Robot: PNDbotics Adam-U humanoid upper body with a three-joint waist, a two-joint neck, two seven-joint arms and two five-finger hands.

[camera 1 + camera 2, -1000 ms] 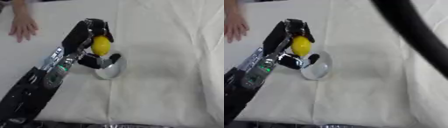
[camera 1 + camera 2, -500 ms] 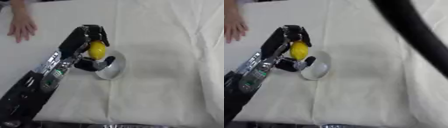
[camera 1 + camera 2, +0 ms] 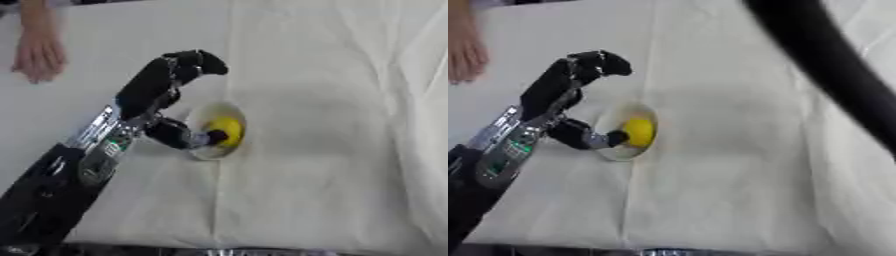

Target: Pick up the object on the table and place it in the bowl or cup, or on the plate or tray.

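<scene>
Since the yellow object (image 3: pixel 226 131) is seen lying inside the small pale bowl (image 3: pixel 203 153), the placing step is judged as done or nearly so. The object sits toward the bowl's right side, tucked against the rim, probably where it was let down. It is round and small; nothing more can be made out.

The left robot hand (image 3: pixel 171 80) is seen above and to the left of the bowl, with its fingers (image 3: pixel 208 62) curled over at the top but closed on nothing. The thumb (image 3: pixel 179 136) is stretched low across the bowl's left rim, its tip just beside the yellow object; whether it touches cannot be told. The hand is judged to be letting go rather than gripping, since the fingers are well apart from the object. A clean lift away is called for, or the bowl could be nudged by the thumb.

The bowl rests on a worktop (image 3: pixel 332 165) covered with a creased white cloth. A person's bare hand (image 3: pixel 38 54) lies flat at the far left edge, well apart from the bowl.

In the right eye view, a thick dark curved shape (image 3: pixel 833 75), blurred and close to the camera, is shown crossing the upper right; it is absent from the left eye view. The right robot hand is shown in neither view.
</scene>
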